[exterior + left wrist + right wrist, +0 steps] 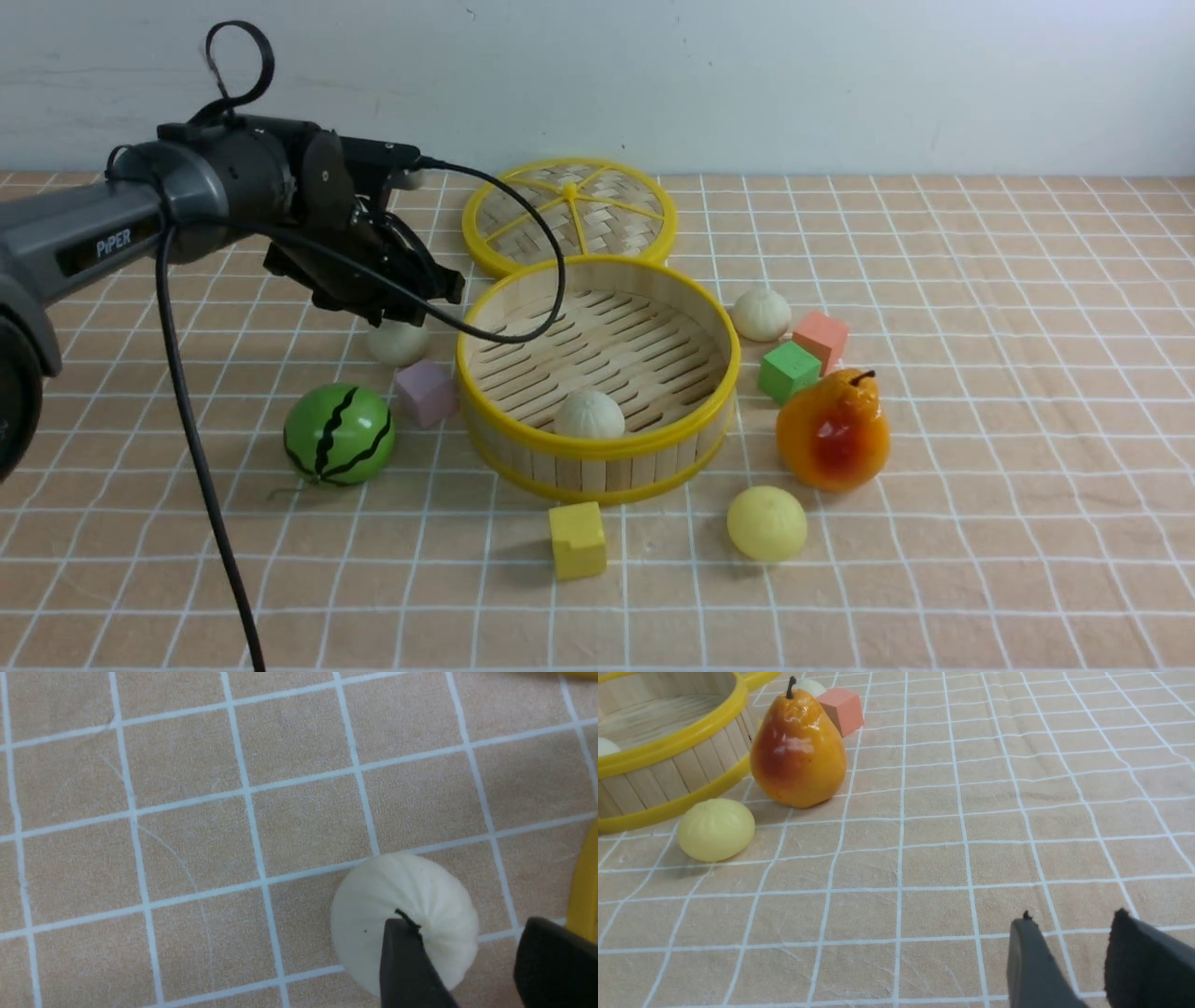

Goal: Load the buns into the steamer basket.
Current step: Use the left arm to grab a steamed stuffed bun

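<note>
The steamer basket (597, 446) stands mid-table with one off-white bun (589, 415) on its slatted floor. A second off-white bun (397, 343) lies left of the basket, under my left gripper (403, 310). In the left wrist view this gripper (467, 924) is open above that bun (411, 891); one finger overlaps it and the other hangs beside it, near the basket's yellow rim (588, 877). A third off-white bun (761, 314) lies right of the basket. The pale yellow bun (766, 523) lies front right and shows in the right wrist view (716, 829). My right gripper (1073, 917) is open and empty over bare cloth.
The woven lid (569, 215) lies behind the basket. A watermelon ball (338, 434) and a lilac cube (425, 392) sit left of it. A pear (833, 429), a green cube (789, 371) and a salmon cube (821, 339) sit right. A yellow cube (577, 539) lies in front.
</note>
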Robot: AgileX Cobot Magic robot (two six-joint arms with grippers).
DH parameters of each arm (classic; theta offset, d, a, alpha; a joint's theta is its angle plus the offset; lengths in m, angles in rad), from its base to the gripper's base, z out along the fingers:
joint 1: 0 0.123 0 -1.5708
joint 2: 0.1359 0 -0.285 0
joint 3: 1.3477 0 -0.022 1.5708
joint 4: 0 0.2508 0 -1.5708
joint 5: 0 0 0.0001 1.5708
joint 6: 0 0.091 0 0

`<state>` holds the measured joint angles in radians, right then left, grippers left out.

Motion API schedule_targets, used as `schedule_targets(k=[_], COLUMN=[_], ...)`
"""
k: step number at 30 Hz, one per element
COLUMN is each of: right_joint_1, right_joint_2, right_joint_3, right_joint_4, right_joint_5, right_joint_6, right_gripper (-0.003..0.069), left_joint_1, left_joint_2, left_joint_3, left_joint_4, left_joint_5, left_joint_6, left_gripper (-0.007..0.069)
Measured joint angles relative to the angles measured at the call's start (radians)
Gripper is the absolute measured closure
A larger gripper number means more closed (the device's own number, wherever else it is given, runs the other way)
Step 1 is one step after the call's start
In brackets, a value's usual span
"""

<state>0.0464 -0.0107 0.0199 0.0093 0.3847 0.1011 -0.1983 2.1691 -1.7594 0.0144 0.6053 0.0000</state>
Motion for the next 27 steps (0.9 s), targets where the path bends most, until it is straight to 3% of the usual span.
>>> schedule_targets(k=[12,16,21,27], right_joint_1=[0.0,0.0,0.0,0.0], right_joint_2=[0.0,0.0,0.0,0.0], right_joint_3=[0.0,0.0,0.0,0.0], right_joint_4=[0.0,0.0,0.0,0.0], right_joint_5=[0.0,0.0,0.0,0.0], right_joint_6=[0.0,0.0,0.0,0.001], right_gripper=[0.0418,0.0418,0.0418,0.0418], left_joint_1=[0.0,0.0,0.0,0.0], left_joint_2=[0.054,0.056,0.056,0.015], left_joint_3=[-0.026,-0.026,-0.027,-0.027], left_joint_4=[0.061,0.061,0.066,0.096], left_joint_5=[-0.032,-0.036,-0.035,0.028], left_joint_6=[-0.023,-0.023,-0.023,-0.023], left_gripper=[0.0319,0.0389,0.0614,0.0634])
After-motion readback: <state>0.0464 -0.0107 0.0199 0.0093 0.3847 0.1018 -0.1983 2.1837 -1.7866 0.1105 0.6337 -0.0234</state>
